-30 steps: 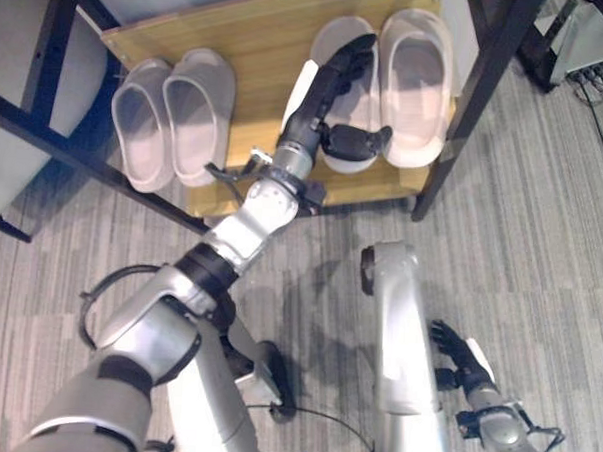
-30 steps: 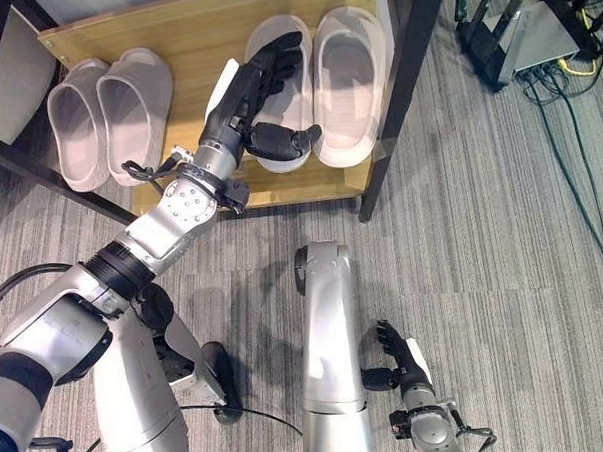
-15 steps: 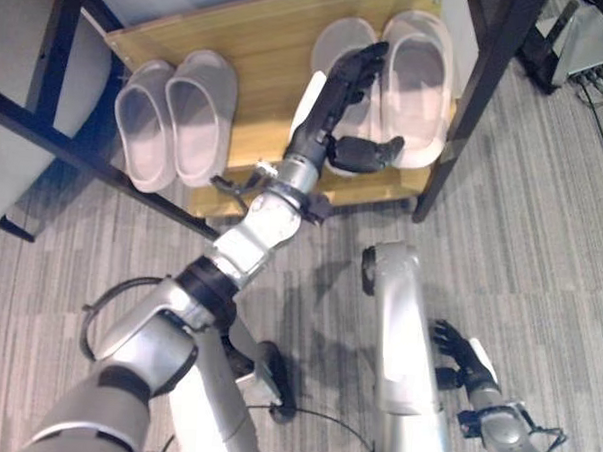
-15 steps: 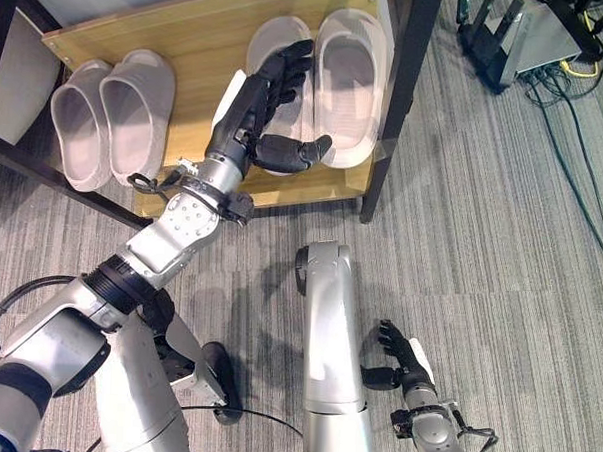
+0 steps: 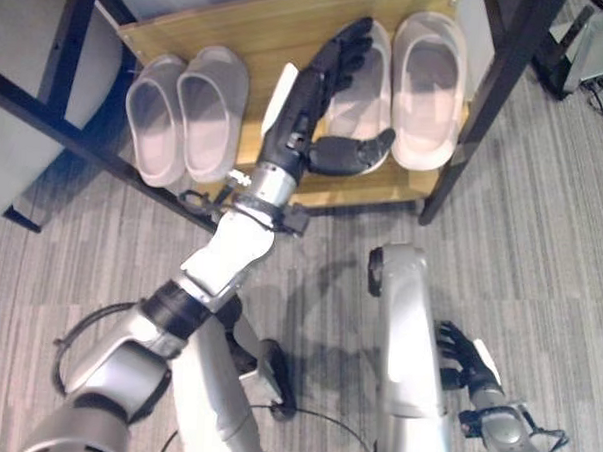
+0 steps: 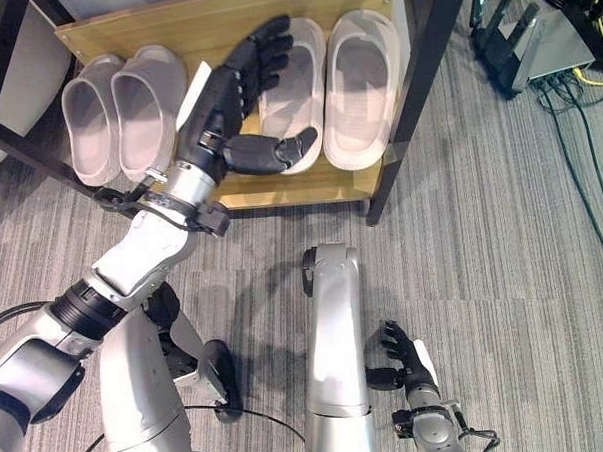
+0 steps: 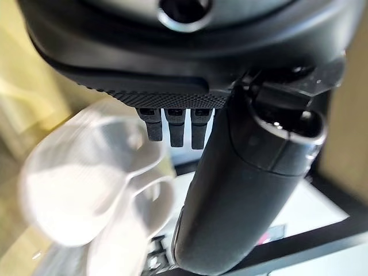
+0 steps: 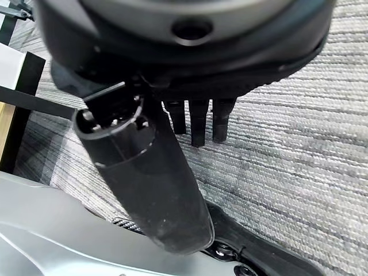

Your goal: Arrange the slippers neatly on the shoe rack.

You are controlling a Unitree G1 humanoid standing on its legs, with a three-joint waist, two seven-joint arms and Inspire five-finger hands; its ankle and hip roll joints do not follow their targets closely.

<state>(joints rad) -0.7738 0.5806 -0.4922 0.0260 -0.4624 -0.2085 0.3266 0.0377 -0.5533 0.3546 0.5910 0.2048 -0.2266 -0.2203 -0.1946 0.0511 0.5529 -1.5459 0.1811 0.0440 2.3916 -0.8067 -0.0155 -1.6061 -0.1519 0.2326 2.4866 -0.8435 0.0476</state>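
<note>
1. We see four slippers on the wooden shoe rack (image 6: 283,190): a left pair (image 6: 116,108) and a right pair (image 6: 333,87).
2. Our left hand (image 6: 227,103) hangs over the right pair, fingers spread, holding nothing.
3. A black post (image 6: 412,101) stands right of the slippers.
4. Our right hand (image 6: 406,361) hangs relaxed above grey striped carpet (image 6: 511,245); cables (image 6: 578,88) lie far right.

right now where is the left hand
In the eye views the left hand is over the wooden shelf, fingers open, on the right pair of slippers.
</note>
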